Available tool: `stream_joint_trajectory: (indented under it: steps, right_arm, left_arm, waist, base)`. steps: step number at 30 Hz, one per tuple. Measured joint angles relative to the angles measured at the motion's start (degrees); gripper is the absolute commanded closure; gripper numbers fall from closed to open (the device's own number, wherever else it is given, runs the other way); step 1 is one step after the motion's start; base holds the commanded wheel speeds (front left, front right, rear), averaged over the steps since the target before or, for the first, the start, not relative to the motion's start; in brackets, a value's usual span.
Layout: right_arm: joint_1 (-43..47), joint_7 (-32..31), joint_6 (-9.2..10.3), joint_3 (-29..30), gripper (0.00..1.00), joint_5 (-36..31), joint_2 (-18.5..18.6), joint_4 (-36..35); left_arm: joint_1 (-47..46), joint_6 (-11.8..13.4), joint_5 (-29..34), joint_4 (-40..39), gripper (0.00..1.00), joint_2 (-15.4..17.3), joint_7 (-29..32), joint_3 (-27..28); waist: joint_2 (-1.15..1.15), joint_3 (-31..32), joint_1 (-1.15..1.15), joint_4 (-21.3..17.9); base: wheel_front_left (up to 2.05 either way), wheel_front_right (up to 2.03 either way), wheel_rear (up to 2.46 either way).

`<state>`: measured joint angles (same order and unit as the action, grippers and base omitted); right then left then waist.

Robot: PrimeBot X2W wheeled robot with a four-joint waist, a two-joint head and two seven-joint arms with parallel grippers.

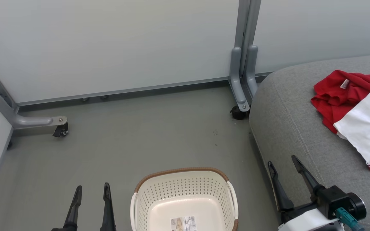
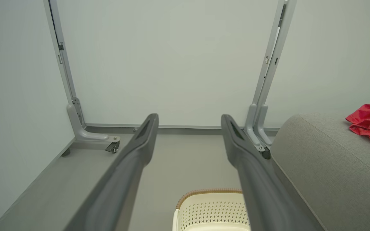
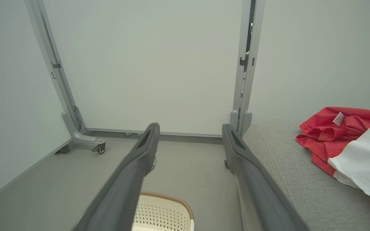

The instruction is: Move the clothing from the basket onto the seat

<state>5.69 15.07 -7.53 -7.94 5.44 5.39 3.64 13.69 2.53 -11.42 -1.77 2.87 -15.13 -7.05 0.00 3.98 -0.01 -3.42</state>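
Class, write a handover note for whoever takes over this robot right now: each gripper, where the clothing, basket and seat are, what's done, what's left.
Left gripper: open, empty, left of the basket.
Right gripper: open, empty, beside the seat edge.
Clothing: crumpled on the seat.
Basket: on the floor, no clothing in its visible part.
Done: move looks complete. Left: probably nothing; check the basket's cut-off near end.
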Motion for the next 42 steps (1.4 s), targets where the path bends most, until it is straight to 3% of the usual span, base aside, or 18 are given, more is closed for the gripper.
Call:
stream_joint_trajectory:
  steps: [8, 9, 14, 42]
  right_arm:
    - [-0.04, 0.00, 0.00, -0.41, 0.00, 0.07, -0.23, -0.18]
    - [-0.07, -0.01, 0.00, -0.44, 1.00, 0.14, -0.26, -0.21]
    - [0.59, -0.11, 0.00, -0.52, 1.00, 1.16, -0.57, 1.55]
    - [-2.68, -5.92, 0.00, 2.43, 1.00, 32.01, 0.22, 4.53]
  left_arm:
    - [-0.18, -0.43, 1.82, 0.25, 0.00, 0.00, 0.00, 0.52]
    - [-0.18, -0.38, 2.25, 0.23, 1.00, 0.00, 0.00, 0.56]
    - [0.15, -0.35, 1.08, 1.91, 1.00, -0.04, 0.02, 0.21]
    - [-5.53, -3.55, -28.56, 7.06, 1.00, 1.35, 5.79, 2.47]
  waist:
    - [0.00, -0.63, 0.00, -0.07]
    - [0.00, -0.69, 0.00, -0.06]
    - [0.00, -0.77, 0.00, -0.02]
    - [0.00, -1.53, 0.00, 0.76]
  base:
    - [0.00, 0.00, 0.00]
    - [0.00, 0.00, 0.00]
    - [0.00, 0.00, 0.00]
    - [0.00, 0.00, 0.00]
